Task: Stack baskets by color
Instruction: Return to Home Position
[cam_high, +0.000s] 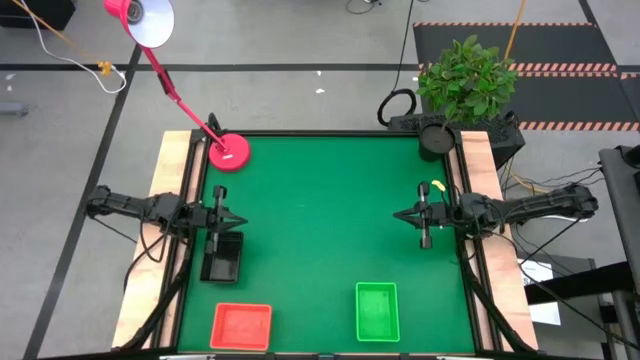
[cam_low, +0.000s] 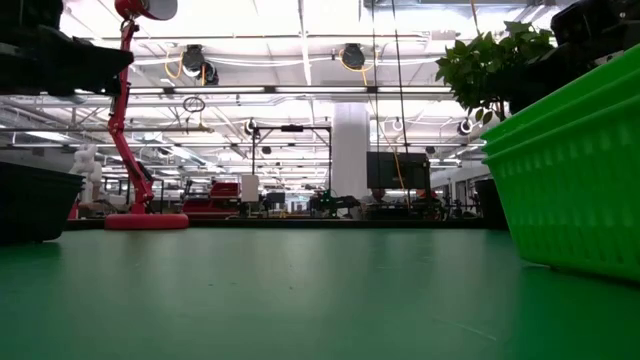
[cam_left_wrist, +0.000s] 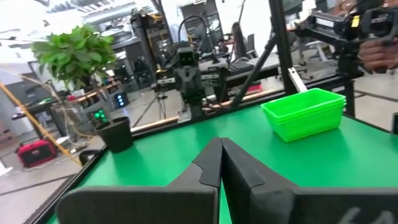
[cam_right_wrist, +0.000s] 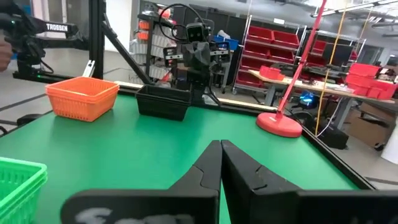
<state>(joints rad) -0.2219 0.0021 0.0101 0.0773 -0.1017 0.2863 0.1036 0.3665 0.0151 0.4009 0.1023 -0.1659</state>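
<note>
Three baskets stand on the green table: a black one at the left, a red-orange one at the near left, and a bright green one near the front, right of the middle. The green basket and the red-orange basket look like several nested together. My left gripper is shut at the table's left edge, just beyond the black basket. My right gripper is shut at the right edge. Both point level toward the table's middle with nothing between their fingers.
A pink lamp base sits at the far left corner, its arm leaning out past the table. A potted plant stands at the far right corner. The middle of the green table lies between the two grippers.
</note>
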